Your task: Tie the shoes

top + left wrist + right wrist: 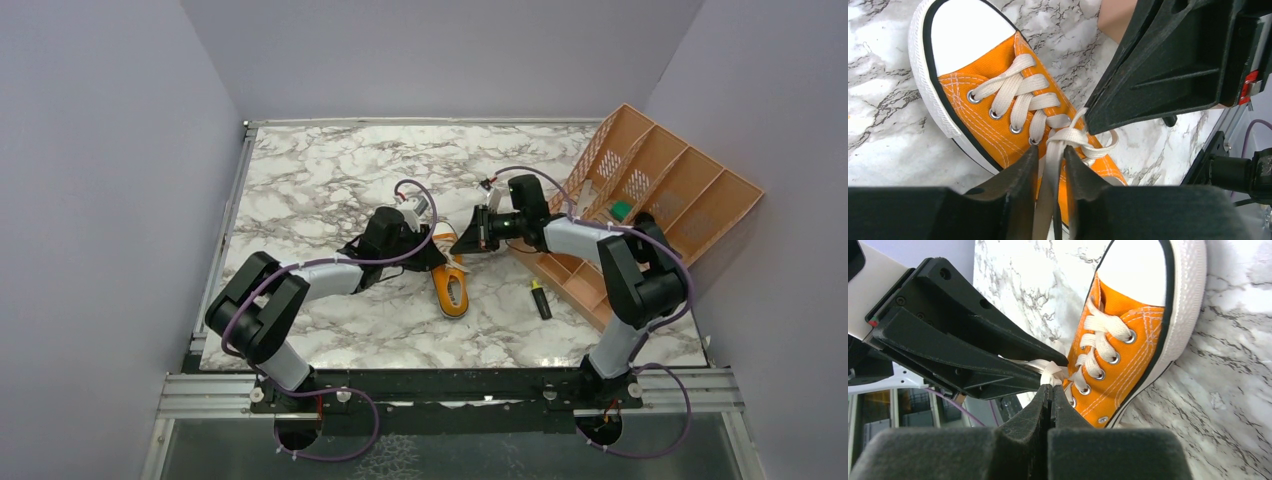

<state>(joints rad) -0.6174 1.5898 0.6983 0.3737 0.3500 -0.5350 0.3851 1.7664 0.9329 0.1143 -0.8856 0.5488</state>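
The orange sneaker (452, 292) with white toe cap lies on the marble table, between the two arms. In the left wrist view the shoe (983, 127) fills the frame with its white laces (1020, 95) crossed and a first knot at the top eyelets. My left gripper (1050, 157) is slightly open around a lace end running back from the knot. My right gripper (1050, 386) is pressed shut at the knot, apparently on a thin lace strand (1050, 371). In the top view the left gripper (437, 257) and the right gripper (463, 243) meet over the shoe.
An orange-pink divided rack (650, 190) lies tilted at the right, with a green object (621, 209) in it. A black and yellow marker (541, 299) lies on the table right of the shoe. Grey walls enclose the table.
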